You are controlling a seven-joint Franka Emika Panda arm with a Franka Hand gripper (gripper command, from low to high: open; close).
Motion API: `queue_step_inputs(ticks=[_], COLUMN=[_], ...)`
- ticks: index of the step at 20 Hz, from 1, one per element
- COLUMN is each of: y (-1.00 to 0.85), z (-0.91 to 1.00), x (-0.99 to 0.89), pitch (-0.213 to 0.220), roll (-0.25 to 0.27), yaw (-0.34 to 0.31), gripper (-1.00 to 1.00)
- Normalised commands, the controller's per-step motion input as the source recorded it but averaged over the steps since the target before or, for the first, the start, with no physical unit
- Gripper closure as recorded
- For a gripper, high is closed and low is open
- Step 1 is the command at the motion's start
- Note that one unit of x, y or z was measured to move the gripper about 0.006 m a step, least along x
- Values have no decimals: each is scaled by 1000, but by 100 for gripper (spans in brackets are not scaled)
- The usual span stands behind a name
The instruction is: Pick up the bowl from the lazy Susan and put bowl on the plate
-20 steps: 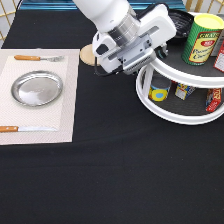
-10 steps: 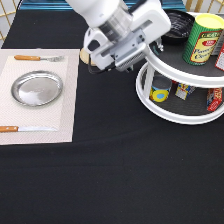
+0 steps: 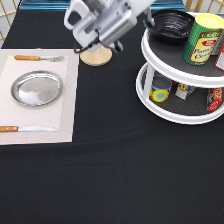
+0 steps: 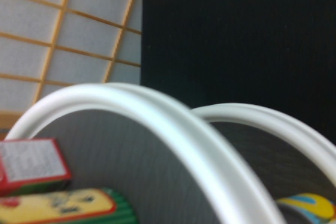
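The glossy black bowl [image 3: 172,25] sits on the upper shelf of the white two-tier lazy Susan [image 3: 165,112], at that shelf's far left. The gripper [image 3: 148,16] is at the exterior view's top, its tip right by the bowl's left rim, with the grey-white hand stretching leftward above the wooden coaster. The silver plate [image 3: 37,88] lies empty on the placemat at the exterior view's left. The wrist view shows the lazy Susan's two white rims [image 4: 161,125] from close by; the bowl does not show there.
A green-and-yellow can [image 3: 202,39] stands next to the bowl on the upper shelf; small cans and packets sit on the lower shelf. A wooden coaster [image 3: 96,56] lies under the hand. A fork [image 3: 37,58] and a knife [image 3: 25,129] flank the plate on the beige placemat [image 3: 65,125].
The hand has risen and moved toward the exterior view's top, from beside the turntable's upper shelf to higher up by the bowl. Bowl and plate have not moved.
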Motion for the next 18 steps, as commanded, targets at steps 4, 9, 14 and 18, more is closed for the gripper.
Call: queue_step_inputs(ticks=[4, 9, 14, 18], y=[191, 301, 560, 683], z=[229, 17, -20, -27], x=[-1000, -998, -867, -537], pitch=[-36, -3, 0, 0], roll=[-61, -48, -108, -146], yaw=[0, -2, -2, -11], gripper=[-100, -100, -100, -100])
